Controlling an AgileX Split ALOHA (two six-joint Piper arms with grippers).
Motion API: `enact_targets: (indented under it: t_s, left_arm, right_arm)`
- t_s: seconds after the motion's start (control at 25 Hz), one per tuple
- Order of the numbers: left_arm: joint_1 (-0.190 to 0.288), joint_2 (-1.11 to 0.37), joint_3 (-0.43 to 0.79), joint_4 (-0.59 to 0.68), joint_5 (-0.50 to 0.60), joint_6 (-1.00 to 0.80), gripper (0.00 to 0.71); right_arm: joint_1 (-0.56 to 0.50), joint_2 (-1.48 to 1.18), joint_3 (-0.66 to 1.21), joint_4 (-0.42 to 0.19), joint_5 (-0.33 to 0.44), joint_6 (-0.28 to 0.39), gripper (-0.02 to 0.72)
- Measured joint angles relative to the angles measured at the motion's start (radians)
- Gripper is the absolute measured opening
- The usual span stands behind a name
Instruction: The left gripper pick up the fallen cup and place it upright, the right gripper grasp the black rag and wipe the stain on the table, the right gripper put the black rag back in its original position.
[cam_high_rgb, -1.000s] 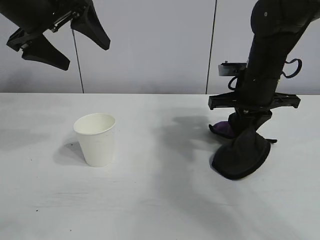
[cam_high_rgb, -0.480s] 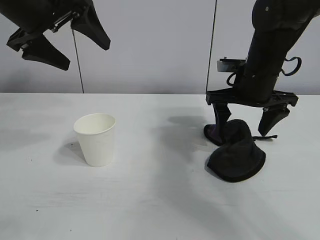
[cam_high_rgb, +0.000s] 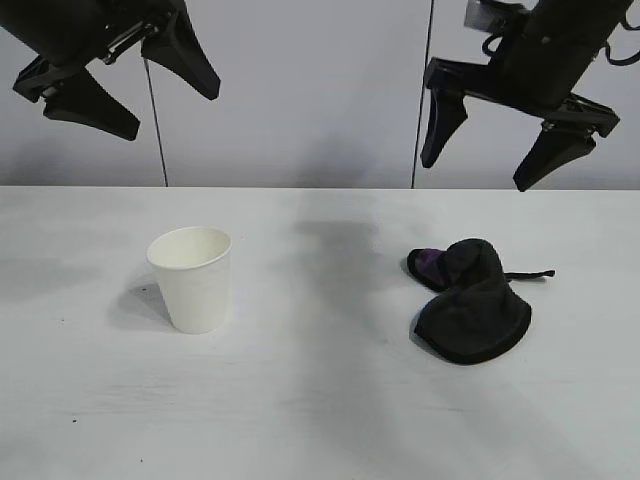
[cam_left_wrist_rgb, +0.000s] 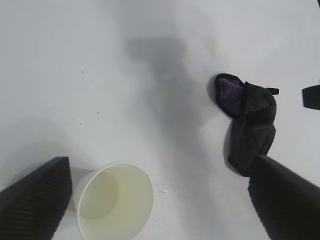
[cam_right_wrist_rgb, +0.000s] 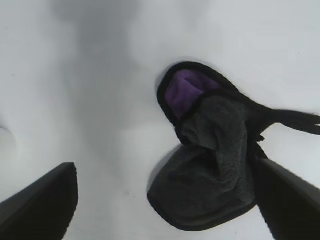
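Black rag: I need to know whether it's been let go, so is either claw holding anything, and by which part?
Nothing is held. The right claw hangs open above the black rag, which lies on the table; the left claw is open, empty.

The cup (cam_high_rgb: 192, 278), plain white paper, stands upright on the table (cam_high_rgb: 320, 420), mouth up, at about nine o'clock; the black rag (cam_high_rgb: 470, 302) lies slumped in a dark lump at three o'clock, purple patch showing, loop tag trailing out.
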Motion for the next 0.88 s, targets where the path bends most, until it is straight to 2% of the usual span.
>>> enact_targets:
  t_s: [0.12, 0.2, 0.88]
  left_arm:
    - [0.000, 0.000, 0.000, 0.000, 0.000, 0.000, 0.693]
    - [0.000, 0.000, 0.000, 0.000, 0.000, 0.000, 0.693]
    - [0.000, 0.000, 0.000, 0.000, 0.000, 0.000, 0.693]
  right_arm:
    - [-0.035, -0.018, 0.000, 0.061, 0.004, -0.038, 0.661]
    - [-0.046, -0.026, 0.000, 0.080, 0.010, -0.054, 0.660]
    - [-0.046, -0.043, 0.002, 0.095, 0.003, -0.059, 0.660]
